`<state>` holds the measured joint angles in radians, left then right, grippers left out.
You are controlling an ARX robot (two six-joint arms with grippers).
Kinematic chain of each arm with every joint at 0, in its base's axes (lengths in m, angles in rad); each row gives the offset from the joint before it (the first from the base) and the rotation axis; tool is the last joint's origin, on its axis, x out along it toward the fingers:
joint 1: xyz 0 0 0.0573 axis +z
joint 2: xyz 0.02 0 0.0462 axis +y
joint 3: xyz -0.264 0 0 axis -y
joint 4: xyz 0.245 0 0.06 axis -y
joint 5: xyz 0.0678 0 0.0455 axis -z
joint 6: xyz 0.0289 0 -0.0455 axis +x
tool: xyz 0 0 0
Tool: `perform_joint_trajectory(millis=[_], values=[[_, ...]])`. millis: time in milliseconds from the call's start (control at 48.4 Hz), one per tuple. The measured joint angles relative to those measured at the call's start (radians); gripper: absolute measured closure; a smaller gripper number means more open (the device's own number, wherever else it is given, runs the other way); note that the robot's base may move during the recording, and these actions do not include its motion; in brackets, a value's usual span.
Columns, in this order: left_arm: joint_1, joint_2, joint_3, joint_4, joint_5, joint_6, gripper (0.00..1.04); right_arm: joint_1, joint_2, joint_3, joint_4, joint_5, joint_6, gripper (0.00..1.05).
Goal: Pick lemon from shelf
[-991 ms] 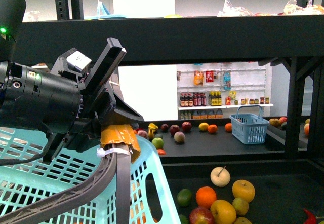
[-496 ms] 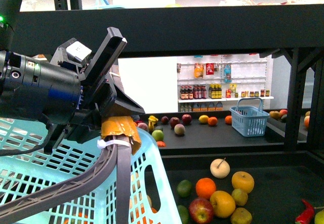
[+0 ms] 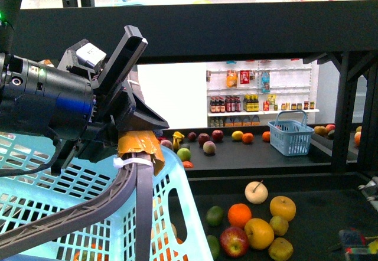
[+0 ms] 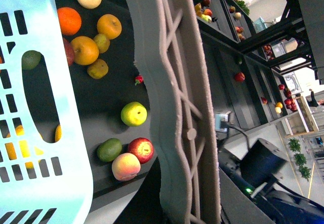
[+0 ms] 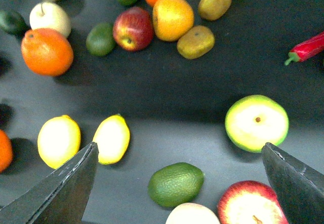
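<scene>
counting under our wide-spread right gripper [image 5: 178, 150], we find two lemons [image 5: 59, 140] side by side. our left gripper [image 3: 140, 90] is partly hidden; it grips the basket's handle.

The left arm [image 3: 47, 104] fills the left of the front view: a thick, glossy black barrel with a bluish sheen. A green light [image 3: 3, 35] glows on the dark housing at the upper left edge, and a round screw [image 3: 13, 81] sits on the barrel's end face. On top is a grey block with a white square label [image 3: 91, 53], beside two flat matte black plates [image 3: 125, 57]. A thin black cable [image 3: 23, 171] runs beneath. In the right wrist view the right gripper [image 5: 178, 150] shows as two dark grey, wedge-shaped fingers [image 5: 66, 188] in the lower corners
</scene>
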<state>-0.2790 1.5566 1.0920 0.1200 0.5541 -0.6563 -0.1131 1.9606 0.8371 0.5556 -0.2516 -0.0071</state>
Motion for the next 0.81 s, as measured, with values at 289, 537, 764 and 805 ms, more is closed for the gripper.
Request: perform_joint_trajectory(millis=[289,537,764,805], values=[[0.000,0.000,0.000,0.000,0.000,0.001,0.95,0.182,0.336,0.251,-0.002,0.091,-0.129,0.08],[0.000,0.000,0.000,0.000,0.000,0.000,0.95,0.266,0.531,0.378,0.000,0.156,-0.187,0.08],[0.000,0.000,0.000,0.000,0.000,0.000,0.95,0.288,0.661,0.496,-0.031,0.192,-0.187,0.08],[0.000,0.000,0.000,0.000,0.000,0.000,0.95,0.291,0.670,0.507,-0.036,0.194,-0.184,0.08]])
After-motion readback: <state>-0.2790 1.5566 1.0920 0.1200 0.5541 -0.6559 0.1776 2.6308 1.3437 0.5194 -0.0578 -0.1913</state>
